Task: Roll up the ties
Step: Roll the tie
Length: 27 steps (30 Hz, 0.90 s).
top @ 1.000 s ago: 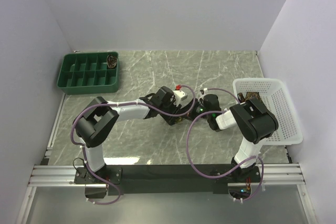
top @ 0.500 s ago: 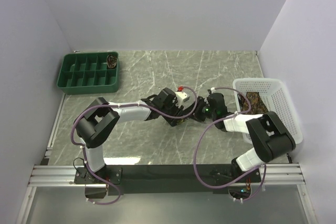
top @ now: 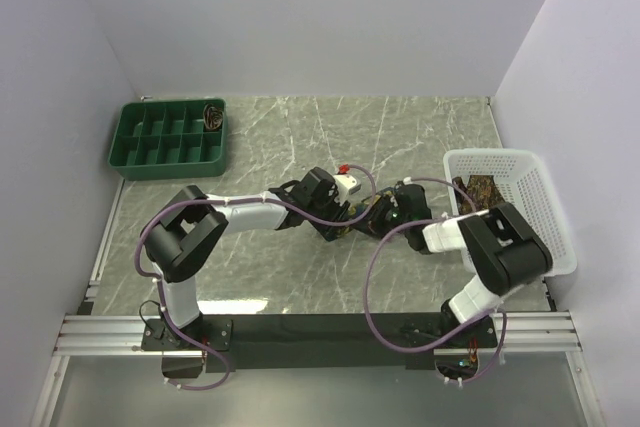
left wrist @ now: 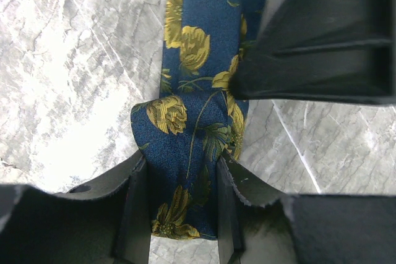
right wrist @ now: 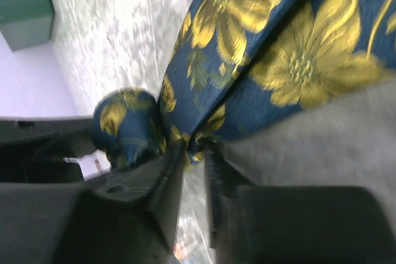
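The navy tie with yellow flowers lies on the marble table; in the top view only a sliver of it shows between the two grippers. My left gripper is shut on its folded, partly rolled end. My right gripper is closing on the tie's edge, right beside the rolled part. In the top view the left gripper and right gripper meet at mid-table. A rolled tie sits in the green tray. Brown ties lie in the white basket.
The green tray stands at the far left, and its corner shows in the right wrist view. The white basket stands at the right edge, next to the right arm. A right finger crosses the left wrist view at upper right.
The right arm's elbow swung out to the right and came partly back, and its gripper shifted slightly right. The left arm has barely moved.
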Tool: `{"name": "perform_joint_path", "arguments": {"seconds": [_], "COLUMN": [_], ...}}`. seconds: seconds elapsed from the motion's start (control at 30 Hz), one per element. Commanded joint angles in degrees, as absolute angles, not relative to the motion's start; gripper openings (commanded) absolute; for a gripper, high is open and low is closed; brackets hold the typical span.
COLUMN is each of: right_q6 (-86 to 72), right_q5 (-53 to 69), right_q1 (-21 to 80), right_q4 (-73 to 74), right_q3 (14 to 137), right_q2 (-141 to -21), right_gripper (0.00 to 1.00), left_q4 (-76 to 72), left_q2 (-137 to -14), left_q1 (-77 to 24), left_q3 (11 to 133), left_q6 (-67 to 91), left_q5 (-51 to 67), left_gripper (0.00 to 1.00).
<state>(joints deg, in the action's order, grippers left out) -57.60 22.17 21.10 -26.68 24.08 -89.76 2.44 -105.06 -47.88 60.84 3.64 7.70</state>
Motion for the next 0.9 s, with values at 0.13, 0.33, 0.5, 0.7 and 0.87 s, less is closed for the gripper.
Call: {"name": "perform_joint_path", "arguments": {"seconds": [0.13,0.33,0.5,0.7,0.87], "right_q6": [-60.2,-60.8,-60.6,-59.9,-59.2], "right_q5": [20.7,19.3,18.2,16.6,16.3], "right_q1": [20.9,20.9,20.9,20.9,21.0], "right_q4": [-32.9,-35.6,-35.9,-37.2,-38.1], "right_q3": [28.4,32.5,34.3,33.1,32.7], "right_q2": [-102.1,-106.3,-107.8,-108.6,-109.2], "right_gripper": [0.11,0.0,0.0,0.0,0.0], "left_q4": [6.7,10.7,13.9,14.9,16.9], "left_q2": [-103.3,-103.2,-102.9,-103.6,-107.2], "left_q1": [-47.9,-45.6,-45.6,-45.6,-45.6], "left_q3": [60.4,62.4,64.4,64.0,64.2], "left_q6": [1.0,0.6,0.9,4.0,4.9], "left_q5": [5.5,6.2,6.2,7.4,6.9], "left_gripper": [0.25,0.25,0.26,0.25,0.27]}}
